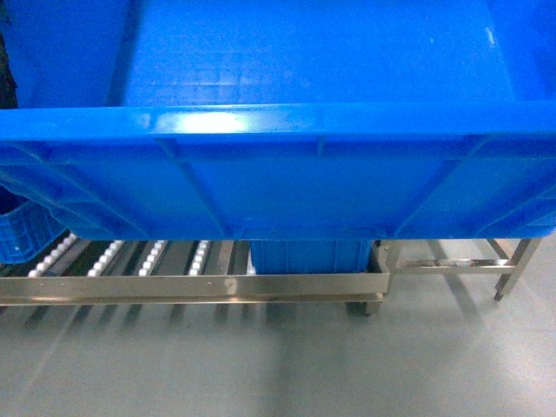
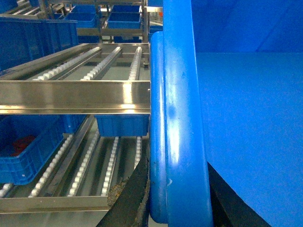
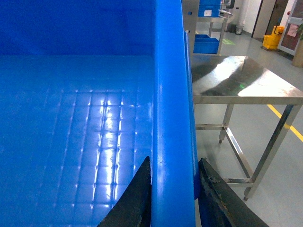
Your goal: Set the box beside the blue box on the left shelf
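The box (image 1: pixel 287 165), a big bright-blue crate, is held up and fills the top of the head view, hiding both grippers there. My left gripper (image 2: pixel 180 191) is shut on its left rim (image 2: pixel 177 118), one black finger (image 2: pixel 135 198) outside and one inside. My right gripper (image 3: pixel 174 189) is shut on its right rim (image 3: pixel 168 109) in the same way. Below lies the left shelf (image 1: pixel 130 258) of white rollers. A blue box (image 1: pixel 22 233) stands at its left end, seen in the left wrist view as the blue box (image 2: pixel 28 149).
Another blue crate (image 1: pixel 308 254) sits under the held box, beyond the shelf's steel front bar (image 1: pixel 191 287). An upper roller level (image 2: pixel 94 66) carries a crate (image 2: pixel 38 38) at its left. A steel table (image 3: pixel 246 80) stands to the right, and more racks of crates stand behind.
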Controlling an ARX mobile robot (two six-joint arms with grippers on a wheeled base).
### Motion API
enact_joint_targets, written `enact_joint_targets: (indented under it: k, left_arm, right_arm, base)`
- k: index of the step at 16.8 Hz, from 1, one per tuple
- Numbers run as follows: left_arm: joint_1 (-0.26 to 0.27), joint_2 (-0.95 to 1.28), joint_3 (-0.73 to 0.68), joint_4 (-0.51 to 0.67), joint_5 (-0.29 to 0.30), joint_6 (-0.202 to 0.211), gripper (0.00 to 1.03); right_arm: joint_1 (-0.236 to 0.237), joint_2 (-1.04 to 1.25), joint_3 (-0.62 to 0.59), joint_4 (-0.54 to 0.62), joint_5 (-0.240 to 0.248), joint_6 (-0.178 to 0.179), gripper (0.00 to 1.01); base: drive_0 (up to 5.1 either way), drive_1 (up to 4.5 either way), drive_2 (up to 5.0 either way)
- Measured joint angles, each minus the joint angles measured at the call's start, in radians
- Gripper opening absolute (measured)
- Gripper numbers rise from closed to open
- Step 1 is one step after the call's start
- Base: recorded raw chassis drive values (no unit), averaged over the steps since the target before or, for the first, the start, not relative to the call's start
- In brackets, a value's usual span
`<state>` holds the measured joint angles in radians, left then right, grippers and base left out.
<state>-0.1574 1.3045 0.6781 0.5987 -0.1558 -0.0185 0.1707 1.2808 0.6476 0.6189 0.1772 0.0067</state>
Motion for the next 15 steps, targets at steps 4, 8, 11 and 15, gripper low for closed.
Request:
enact_joint_targets:
  k: [4,8,11,15]
  left_arm:
    - [0.000,0.000,0.000,0.000,-0.001,0.000,0.20]
    - [0.000,0.000,0.000,-0.002,0.000,0.000,0.20]
    - [0.000,0.000,0.000,0.000,-0.001,0.000,0.20]
    - [0.000,0.000,0.000,0.000,0.000,0.000,0.20]
  right_arm:
    - [0.000,0.000,0.000,-0.001,0.000,0.000,0.21]
    - [0.000,0.000,0.000,-0.005,0.001,0.000,0.21]
    - [0.000,0.000,0.000,-0.002,0.000,0.000,0.21]
    - [0.000,0.000,0.000,-0.001,0.001,0.000,0.21]
  base:
    - [-5.1,2.39,2.4]
    - [-5.1,2.39,2.4]
    - [-5.1,2.39,2.4]
    - [-5.1,2.39,2.4]
